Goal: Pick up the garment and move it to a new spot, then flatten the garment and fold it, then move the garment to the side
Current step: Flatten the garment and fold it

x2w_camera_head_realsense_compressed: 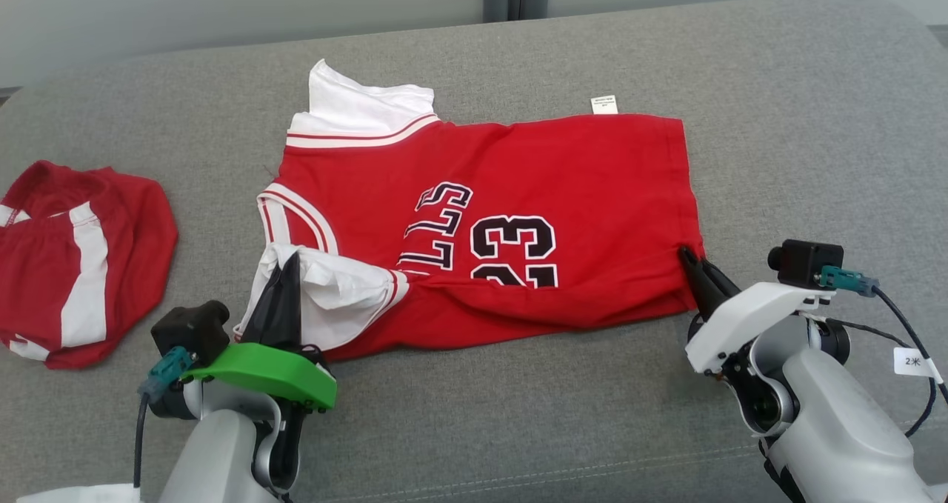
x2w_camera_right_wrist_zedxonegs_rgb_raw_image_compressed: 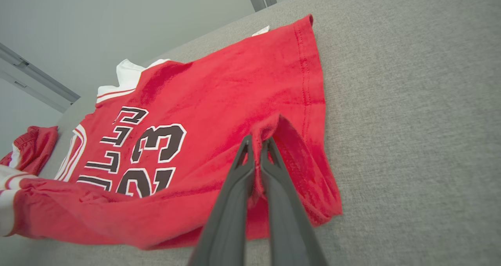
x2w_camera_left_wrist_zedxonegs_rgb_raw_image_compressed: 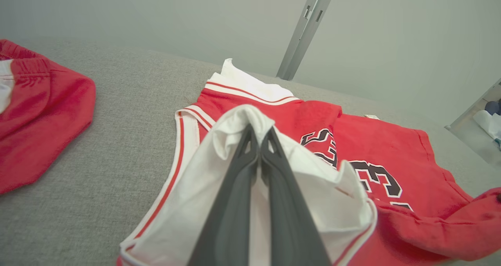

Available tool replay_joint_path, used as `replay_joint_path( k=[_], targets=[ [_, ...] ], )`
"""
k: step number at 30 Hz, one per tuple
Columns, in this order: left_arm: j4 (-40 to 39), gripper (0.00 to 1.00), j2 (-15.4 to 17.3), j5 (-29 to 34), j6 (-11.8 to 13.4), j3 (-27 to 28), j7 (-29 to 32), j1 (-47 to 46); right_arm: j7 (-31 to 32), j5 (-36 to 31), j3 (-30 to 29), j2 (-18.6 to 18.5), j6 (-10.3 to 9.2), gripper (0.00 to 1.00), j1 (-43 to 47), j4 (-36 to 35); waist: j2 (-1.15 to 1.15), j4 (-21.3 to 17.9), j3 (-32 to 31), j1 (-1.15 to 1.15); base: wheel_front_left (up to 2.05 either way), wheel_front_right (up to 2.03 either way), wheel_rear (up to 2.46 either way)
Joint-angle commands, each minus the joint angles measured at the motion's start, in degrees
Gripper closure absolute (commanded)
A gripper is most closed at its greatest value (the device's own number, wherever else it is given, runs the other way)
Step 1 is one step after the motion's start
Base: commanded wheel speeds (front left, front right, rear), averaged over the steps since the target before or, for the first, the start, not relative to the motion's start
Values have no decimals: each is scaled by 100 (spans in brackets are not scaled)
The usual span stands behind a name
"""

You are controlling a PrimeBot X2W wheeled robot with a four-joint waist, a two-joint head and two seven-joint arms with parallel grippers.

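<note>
Grey fabric covers the bench (x2w_camera_head_realsense_compressed: 778,118). At centre frame in the head view lies the jersey (x2w_camera_head_realsense_compressed: 518,177), red with white trim, flat, printed "23" and, partly folded under, "LLS". A white tag (x2w_camera_head_realsense_compressed: 603,104) juts from its top edge, the print too small to read. The left gripper (x2w_camera_head_realsense_compressed: 291,262) pinches its white inner layer at lower left, and the right gripper (x2w_camera_head_realsense_compressed: 689,255) is clamped on its lower-right hem. The head view also shows a cable label (x2w_camera_head_realsense_compressed: 909,361) reading "2米". Red shorts (x2w_camera_head_realsense_compressed: 74,266) sit far left.
</note>
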Motion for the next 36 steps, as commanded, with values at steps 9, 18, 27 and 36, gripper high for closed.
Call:
replay_joint_path(
  k=[9, 18, 27, 36],
  targets=[
    [807, 100, 18, 158, -49, 21, -8, -659, -346, 92, 293, 117, -2, 100, -705, 883, 0, -8, 232, 0, 0, 0, 0],
    [1003, 0, -27, 274, -56, 5, -8, -810, -767, 224, 649, 131, -2, 0, -1017, 1394, 0, -32, 260, 0, 0, 0, 0],
    [626, 0, -87, 554, -57, 206, -9, -398, -1163, 251, 840, -122, -2, 0, -823, 1292, 0, -13, 76, 0, 0, 0, 0],
    [-82, 0, -141, 873, -57, 583, -8, 368, -1213, -343, 732, -442, -2, 0, -204, 797, 0, 31, -6, 0, 0, 0, 0]
  ],
)
